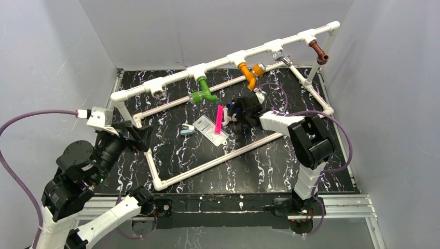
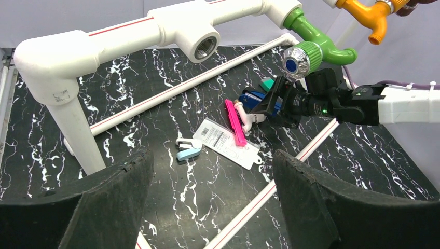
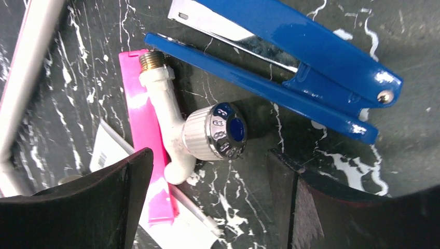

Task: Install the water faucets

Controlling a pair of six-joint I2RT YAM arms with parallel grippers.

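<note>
Black-fingered, the right gripper [image 3: 207, 171] points down from an arm stretched over the middle of the table, jaws spread either side of the white faucet [image 3: 166, 109] without touching it. That faucet lies flat against a pink strip [image 3: 145, 124], beside a blue-handled tool [image 3: 290, 57]. The left arm is folded back near the left edge, with the left gripper [image 2: 212, 176] spread and empty. The green faucet [image 1: 205, 89], orange faucet [image 1: 248, 74] and brown faucet [image 1: 318, 51] sit on the white pipe frame [image 1: 233, 57]. A black marbled tabletop [image 1: 259, 166] lies between grey walls [image 1: 52, 52].
</note>
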